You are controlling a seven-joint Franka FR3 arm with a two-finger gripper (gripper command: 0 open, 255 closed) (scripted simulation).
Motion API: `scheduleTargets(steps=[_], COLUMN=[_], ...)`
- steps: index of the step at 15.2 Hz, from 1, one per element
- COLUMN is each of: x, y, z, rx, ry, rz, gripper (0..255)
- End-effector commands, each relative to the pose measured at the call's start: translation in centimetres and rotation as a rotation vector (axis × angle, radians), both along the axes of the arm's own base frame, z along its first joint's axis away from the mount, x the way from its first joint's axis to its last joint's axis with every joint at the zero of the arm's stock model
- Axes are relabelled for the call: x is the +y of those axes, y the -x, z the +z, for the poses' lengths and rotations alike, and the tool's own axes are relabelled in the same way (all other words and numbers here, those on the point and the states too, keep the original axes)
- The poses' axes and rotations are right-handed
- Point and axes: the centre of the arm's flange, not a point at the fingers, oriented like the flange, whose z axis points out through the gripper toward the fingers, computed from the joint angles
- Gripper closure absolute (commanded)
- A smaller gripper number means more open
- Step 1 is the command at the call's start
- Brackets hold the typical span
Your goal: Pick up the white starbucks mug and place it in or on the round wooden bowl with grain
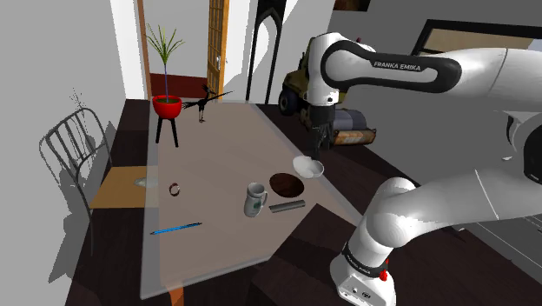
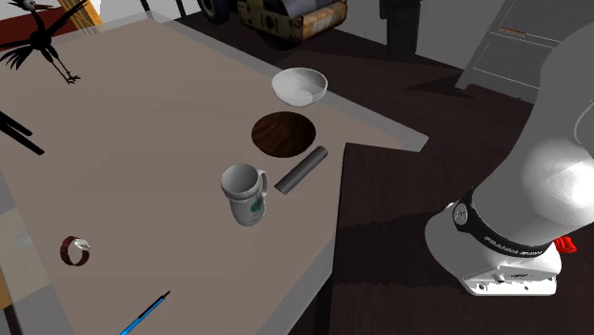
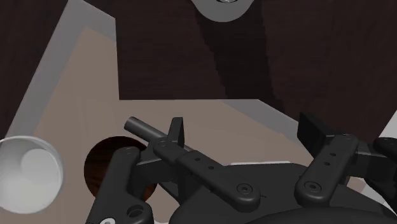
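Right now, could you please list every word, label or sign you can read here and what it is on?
"FRANKA EMIKA": white letters on the arm, on its dark upper cover.
White lettering on the dark ring at the foot of the arm: too blurred to read.
Green mark on the mug: too small to read.

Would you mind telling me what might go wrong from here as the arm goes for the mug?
The open claw hangs nearer the white bowl than the white mug, so it may grab the wrong white thing. The dark grey cylinder lies right beside the mug and the brown wooden bowl; carrying the mug low could knock it away.
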Motion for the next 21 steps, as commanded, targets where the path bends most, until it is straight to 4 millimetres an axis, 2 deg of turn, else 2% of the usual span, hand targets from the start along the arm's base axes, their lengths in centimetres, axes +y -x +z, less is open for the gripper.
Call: scheduleTargets(steps=[1, 11, 21], x=[0.0, 0.1, 1.3], y=[0.0, -6.4, -13.7], z=[0.0, -10.2, -19.7], rx=[0.0, -0.101, -0.203], ry=[0.0, -0.02, -0.04], rz=[0.0, 0.125, 0.25], gripper=[0, 0, 0])
